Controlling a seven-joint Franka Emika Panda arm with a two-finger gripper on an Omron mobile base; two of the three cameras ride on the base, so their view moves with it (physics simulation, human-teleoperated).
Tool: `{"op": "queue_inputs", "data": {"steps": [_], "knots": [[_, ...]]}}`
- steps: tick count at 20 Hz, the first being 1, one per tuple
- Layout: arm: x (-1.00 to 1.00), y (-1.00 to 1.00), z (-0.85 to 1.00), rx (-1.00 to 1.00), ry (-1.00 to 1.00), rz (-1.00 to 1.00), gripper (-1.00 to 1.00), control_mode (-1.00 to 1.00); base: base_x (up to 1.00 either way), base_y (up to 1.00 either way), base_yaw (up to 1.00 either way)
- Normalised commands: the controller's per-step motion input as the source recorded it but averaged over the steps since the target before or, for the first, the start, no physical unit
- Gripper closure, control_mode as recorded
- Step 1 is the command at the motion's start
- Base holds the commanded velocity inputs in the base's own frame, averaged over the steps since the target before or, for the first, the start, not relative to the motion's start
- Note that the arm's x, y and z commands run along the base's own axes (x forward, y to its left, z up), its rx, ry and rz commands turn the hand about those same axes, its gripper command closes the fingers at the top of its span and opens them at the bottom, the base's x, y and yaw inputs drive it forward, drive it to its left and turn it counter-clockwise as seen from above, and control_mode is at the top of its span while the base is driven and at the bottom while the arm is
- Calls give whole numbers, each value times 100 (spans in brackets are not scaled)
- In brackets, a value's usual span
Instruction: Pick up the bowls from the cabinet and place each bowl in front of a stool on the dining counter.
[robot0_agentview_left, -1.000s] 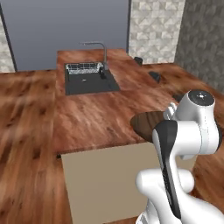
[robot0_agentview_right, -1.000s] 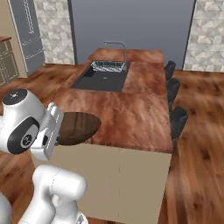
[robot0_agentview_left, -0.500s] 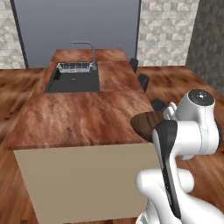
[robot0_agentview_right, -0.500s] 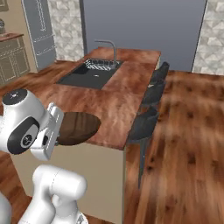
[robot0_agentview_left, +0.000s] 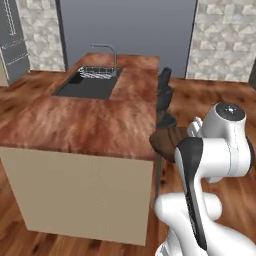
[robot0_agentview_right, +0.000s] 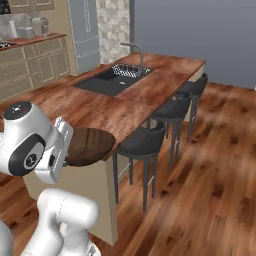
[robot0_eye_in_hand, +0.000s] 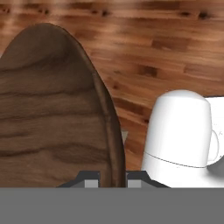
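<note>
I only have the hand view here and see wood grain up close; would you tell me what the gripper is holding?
Observer: The gripper is shut on the rim of a dark wooden bowl.
Operator: Where is it relative to the dining counter?
Observer: It hangs at the near corner of the dining counter, level with the top.
Operator: Are any stools nearby?
Observer: Yes, three black stools line that side; the nearest stool stands just beyond the bowl.

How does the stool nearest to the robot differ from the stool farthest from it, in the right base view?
The nearest stool stands by the counter's near corner, close to the held bowl; the farthest stool stands by the far end of the dining counter. The nearest looks larger. Both are black, with thin legs.
</note>
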Motion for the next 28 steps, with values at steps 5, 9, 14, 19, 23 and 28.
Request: {"op": "queue_inputs", "data": {"steps": [5, 9, 14, 19, 23, 28], "knots": [[0, 0, 0, 0, 0, 0, 100, 100, 0, -100, 50], [0, 0, 0, 0, 0, 0, 100, 100, 1, -100, 56], [0, 0, 0, 0, 0, 0, 100, 100, 18, -100, 59], [0, 0, 0, 0, 0, 0, 100, 100, 17, -100, 57], [0, 0, 0, 0, 0, 0, 100, 100, 17, -100, 58], [0, 0, 0, 0, 0, 0, 100, 100, 14, -99, 61]]}}
